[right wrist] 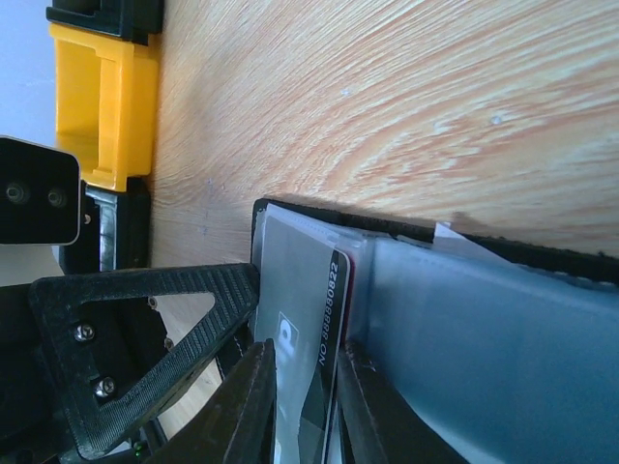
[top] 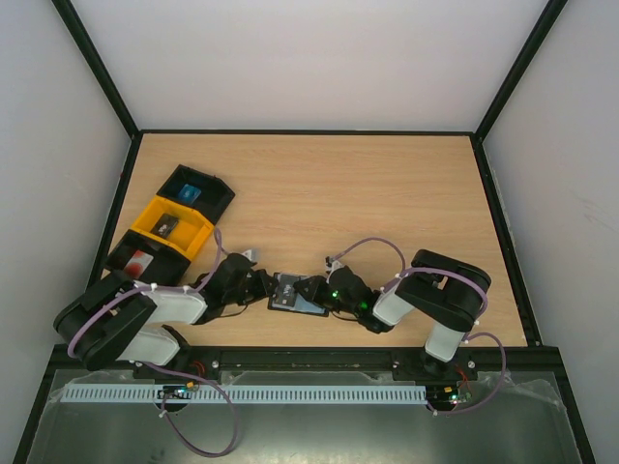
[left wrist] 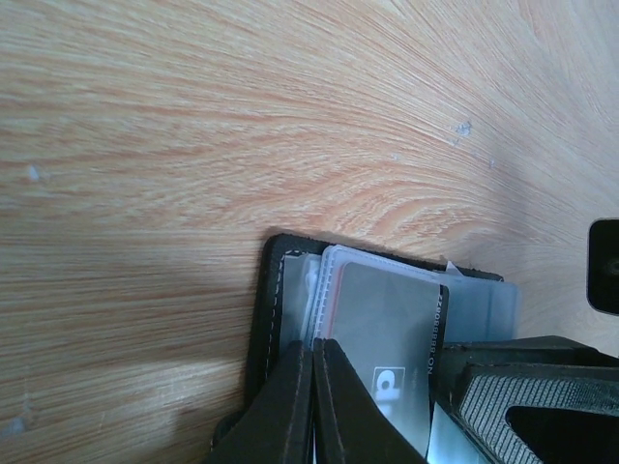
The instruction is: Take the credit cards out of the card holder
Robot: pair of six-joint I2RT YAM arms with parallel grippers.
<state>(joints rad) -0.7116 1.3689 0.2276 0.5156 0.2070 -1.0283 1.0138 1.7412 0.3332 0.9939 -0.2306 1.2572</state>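
Table (top: 387, 193): left jaws pinch card holder (top: 290, 292); right jaws, open, straddle grey card (right wrist: 305, 290).

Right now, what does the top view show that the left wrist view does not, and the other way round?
Only the top view: the yellow tray and the black trays beside it. Only the left wrist view: digits printed on the grey card. Both: the card holder lying on the table.
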